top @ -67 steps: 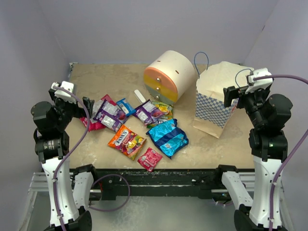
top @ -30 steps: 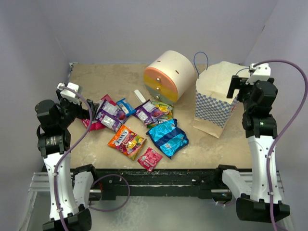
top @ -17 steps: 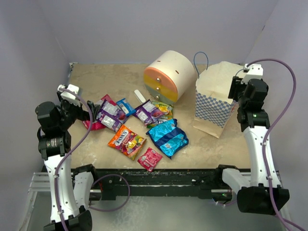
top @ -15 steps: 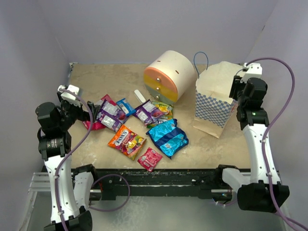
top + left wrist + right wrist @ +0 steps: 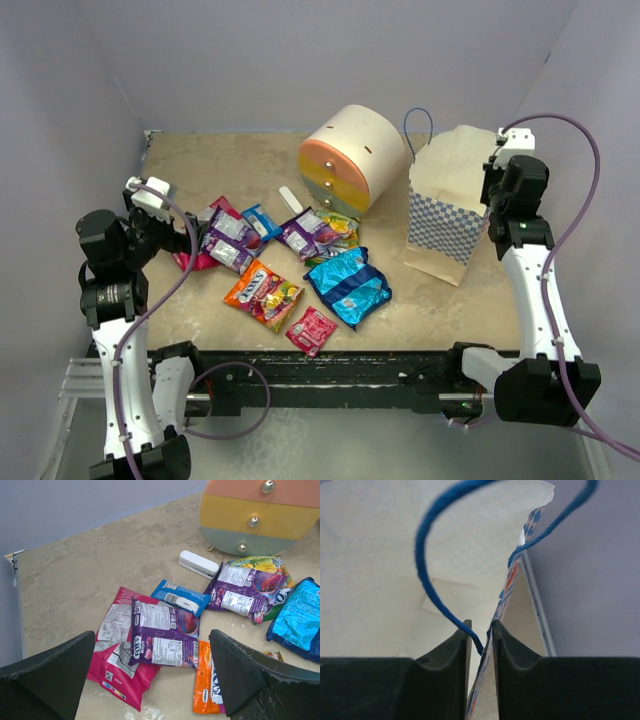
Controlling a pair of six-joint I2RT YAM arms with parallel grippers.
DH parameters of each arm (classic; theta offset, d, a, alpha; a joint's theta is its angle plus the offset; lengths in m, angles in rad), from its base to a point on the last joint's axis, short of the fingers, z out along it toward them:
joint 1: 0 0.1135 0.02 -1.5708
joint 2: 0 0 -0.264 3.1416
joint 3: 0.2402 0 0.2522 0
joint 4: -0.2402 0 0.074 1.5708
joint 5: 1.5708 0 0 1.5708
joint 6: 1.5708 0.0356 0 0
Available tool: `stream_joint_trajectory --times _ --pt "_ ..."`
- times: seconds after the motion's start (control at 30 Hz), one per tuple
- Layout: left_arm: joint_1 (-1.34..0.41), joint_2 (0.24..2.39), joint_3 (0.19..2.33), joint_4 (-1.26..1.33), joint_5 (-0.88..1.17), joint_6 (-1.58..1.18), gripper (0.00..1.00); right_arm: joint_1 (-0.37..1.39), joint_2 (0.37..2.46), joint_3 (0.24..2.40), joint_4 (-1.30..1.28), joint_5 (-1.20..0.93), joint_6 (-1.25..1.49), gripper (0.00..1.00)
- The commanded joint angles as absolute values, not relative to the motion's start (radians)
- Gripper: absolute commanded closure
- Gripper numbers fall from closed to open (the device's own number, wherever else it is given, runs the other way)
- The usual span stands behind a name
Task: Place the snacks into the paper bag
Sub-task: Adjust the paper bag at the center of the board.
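Tan paper bag (image 5: 450, 172) bears a blue-white checkered band.

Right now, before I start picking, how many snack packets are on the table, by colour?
Purple packets: 2
Blue packets: 2
Pink packets: 2
Orange packet: 1
Green-yellow packet: 1
Total: 8, though the big blue one may be two overlapping.

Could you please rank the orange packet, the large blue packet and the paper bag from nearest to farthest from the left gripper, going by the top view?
1. Orange packet: just right of the left gripper, toward the near edge.
2. Large blue packet: middle of the table.
3. Paper bag: far right side.
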State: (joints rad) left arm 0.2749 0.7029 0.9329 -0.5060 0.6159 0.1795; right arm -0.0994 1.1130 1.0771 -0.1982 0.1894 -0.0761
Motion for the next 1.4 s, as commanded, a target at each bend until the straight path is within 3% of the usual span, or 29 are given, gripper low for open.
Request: stream_joint_trajectory --times 0.0,0.2,0.63,0.93,1.17,1.37 --pt "0.282 0.711 0.93 -0.5 0.659 0.211 0.01 -0.103 1.101 1.136 -0.192 0.115 -0.1 0.85" --pt "0.281 0.719 0.922 -0.5 0.687 0.207 0.01 -0.103 1.081 1.142 -0.254 0.006 -0.111 1.0" --pt "0.278 0.753 0.917 -0.615 0.794 0.388 0.01 -0.106 1.141 1.183 -0.276 -0.016 -0.294 1.0" --pt "0.226 0.822 0.901 -0.73 0.751 0.583 0.01 -0.117 1.201 1.222 -0.28 0.006 -0.388 1.0" --pt "0.104 0.859 0.854 -0.686 0.646 0.579 0.01 -0.126 1.212 1.213 -0.306 0.025 -0.391 0.9" --pt "0.073 0.935 0.848 -0.708 0.637 0.629 0.01 -0.125 1.181 1.214 -0.327 0.053 -0.387 0.65"
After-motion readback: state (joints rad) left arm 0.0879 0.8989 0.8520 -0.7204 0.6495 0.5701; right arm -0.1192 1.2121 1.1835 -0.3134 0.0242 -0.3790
